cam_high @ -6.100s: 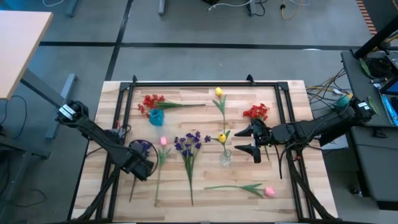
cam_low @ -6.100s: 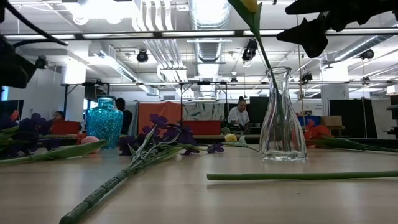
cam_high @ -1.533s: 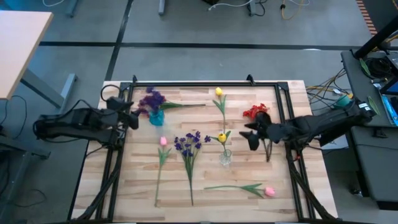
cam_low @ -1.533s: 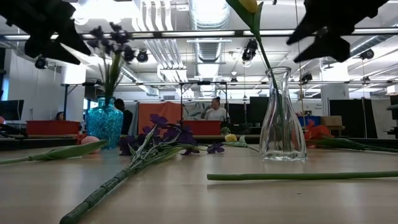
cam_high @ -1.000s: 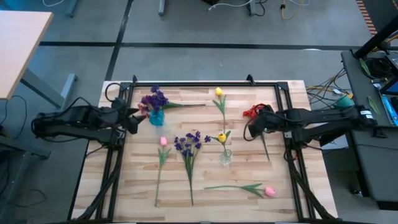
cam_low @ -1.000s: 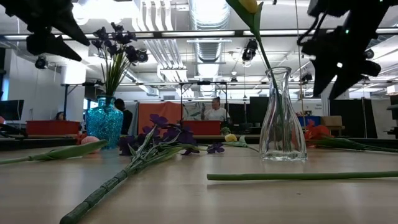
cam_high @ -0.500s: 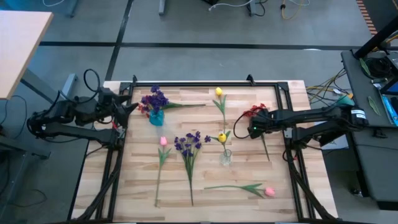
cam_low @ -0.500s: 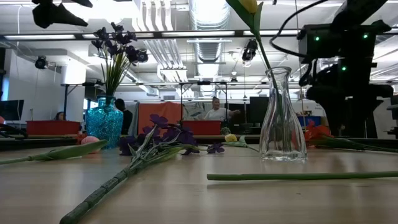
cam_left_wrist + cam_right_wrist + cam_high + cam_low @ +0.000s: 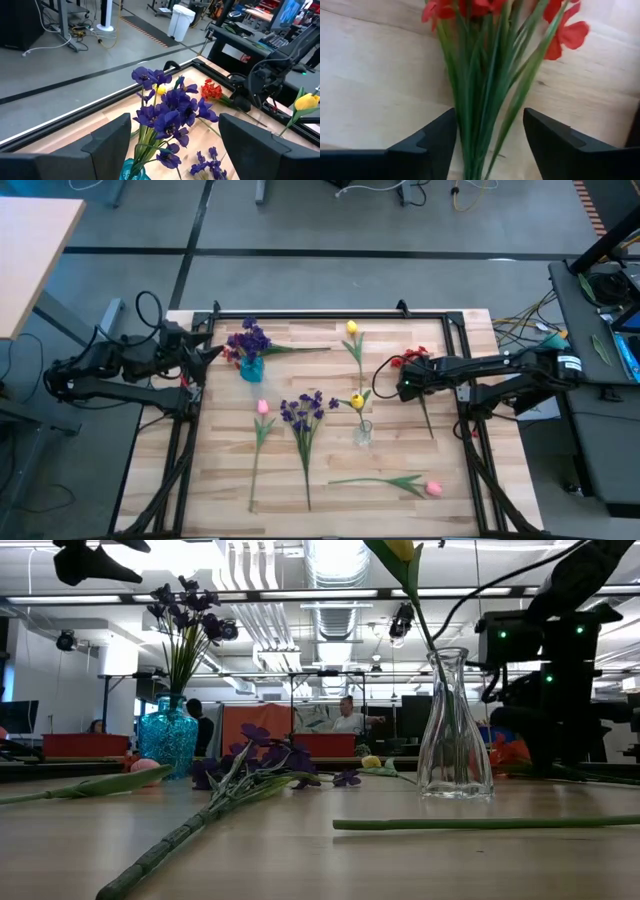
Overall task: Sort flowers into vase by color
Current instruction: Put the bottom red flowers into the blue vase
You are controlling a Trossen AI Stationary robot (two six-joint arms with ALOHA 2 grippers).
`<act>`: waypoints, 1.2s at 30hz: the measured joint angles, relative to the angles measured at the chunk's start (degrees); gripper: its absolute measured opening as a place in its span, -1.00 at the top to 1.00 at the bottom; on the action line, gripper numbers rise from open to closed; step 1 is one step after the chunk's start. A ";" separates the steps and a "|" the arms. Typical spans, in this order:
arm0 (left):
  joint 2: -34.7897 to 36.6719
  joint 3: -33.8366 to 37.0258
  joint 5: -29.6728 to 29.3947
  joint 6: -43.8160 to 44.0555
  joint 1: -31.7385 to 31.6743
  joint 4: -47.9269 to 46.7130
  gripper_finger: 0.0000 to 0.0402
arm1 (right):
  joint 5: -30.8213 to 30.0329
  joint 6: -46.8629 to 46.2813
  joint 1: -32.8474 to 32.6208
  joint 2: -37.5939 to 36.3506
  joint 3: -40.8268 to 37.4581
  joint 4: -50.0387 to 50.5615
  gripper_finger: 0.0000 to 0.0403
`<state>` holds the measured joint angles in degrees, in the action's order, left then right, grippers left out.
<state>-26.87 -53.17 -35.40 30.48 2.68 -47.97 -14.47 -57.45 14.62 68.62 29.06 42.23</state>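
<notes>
My right gripper [image 9: 489,145] is open and points down over the red flowers [image 9: 410,361] lying near the table's right edge. Its fingers stand on either side of their green stems [image 9: 487,95] without touching. My left gripper [image 9: 175,150] is open and held high left of the blue vase [image 9: 251,368], where a purple cluster [image 9: 167,107] stands upright. A yellow tulip [image 9: 357,400] stands in the clear vase [image 9: 455,730]. Another purple cluster [image 9: 303,412], two pink buds [image 9: 262,408] [image 9: 433,488] and a second yellow tulip [image 9: 351,328] lie flat on the wood.
More red blooms [image 9: 232,352] show just behind the blue vase. A black frame [image 9: 330,314] runs along the table's far edge and down both sides. A long green stem [image 9: 480,824] lies across the near part of the table. Bare wood shows right of the clear vase.
My right gripper has tipped to point down and come down over the red flowers' stems near the right edge. My left gripper has risen and moved toward the table's far edge, to just left of the blue vase. One purple cluster has moved from the table into the blue vase.
</notes>
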 joint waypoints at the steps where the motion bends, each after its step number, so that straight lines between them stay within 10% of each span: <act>1: -0.02 0.00 0.00 0.03 0.00 0.06 -0.41 | 0.25 0.00 0.15 0.17 -0.27 -0.84 -0.01; 13: -1.68 0.04 0.00 0.01 0.00 3.86 -0.41 | 0.54 3.01 0.43 -1.29 0.84 -2.35 0.90; 25: -15.26 -3.27 4.08 -15.15 2.99 22.67 -0.39 | -8.68 16.42 0.24 -11.95 18.51 0.92 0.89; 36: -23.48 -5.25 15.93 -29.31 7.78 39.61 -0.39 | 2.07 50.81 -4.22 -12.90 32.85 -32.31 0.89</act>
<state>-50.36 -58.41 -19.47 1.17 10.45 -8.36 -12.40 -6.64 10.40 55.72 61.91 9.92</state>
